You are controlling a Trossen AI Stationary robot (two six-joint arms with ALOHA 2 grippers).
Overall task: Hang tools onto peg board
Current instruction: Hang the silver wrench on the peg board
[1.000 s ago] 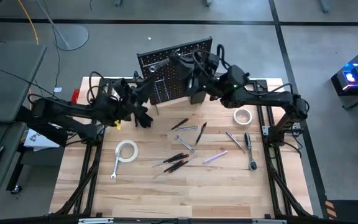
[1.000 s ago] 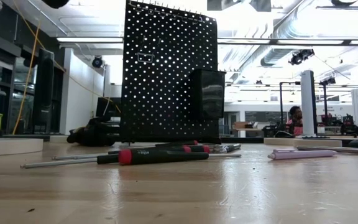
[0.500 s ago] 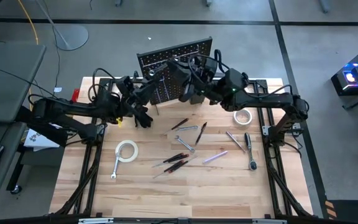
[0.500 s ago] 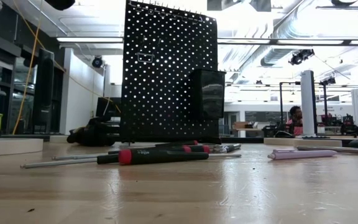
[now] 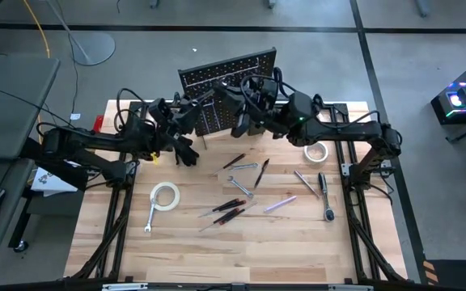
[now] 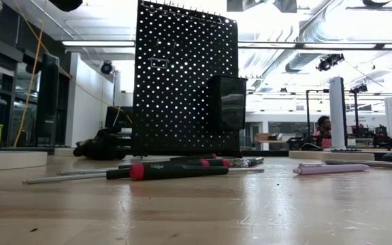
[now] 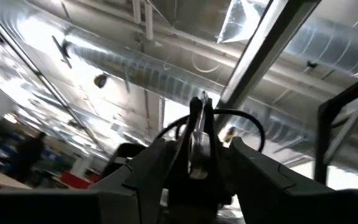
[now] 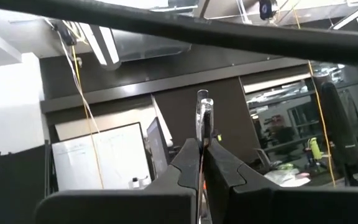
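The black peg board (image 5: 231,74) stands upright at the table's far edge, with a small black bin (image 6: 226,102) on its front. My left gripper (image 5: 196,105) is raised by the board's left end, part open. My right gripper (image 5: 230,95) is raised in front of the board, shut on a slim silver tool (image 8: 204,115). Both point upward. Neither gripper shows in the low view. Other tools lie flat on the table: two white tape rolls (image 5: 165,196) (image 5: 317,151), red-handled screwdrivers (image 6: 169,170), a purple one (image 5: 280,204) and silver wrenches (image 5: 245,166). My left gripper's two fingers stand apart, not pinching the silver tool. The tool reaches from my right gripper toward the left one, edge-on, lifted clear of the table. My right gripper pinches the slim silver tool's lower end (image 8: 202,140) between its two fingers. The tool's free end sticks up past the fingertips, clear of the table.
A silver ratchet (image 5: 326,198) lies at the table's right and a wrench (image 5: 150,220) by the left tape roll. The nearest strip of the wooden table (image 5: 241,259) is bare. People sit in the room beyond the table (image 6: 324,129).
My right gripper has edged toward the table's left along the peg board's front and tipped slightly, still shut on its tool. My left gripper has turned a little in place, still part open.
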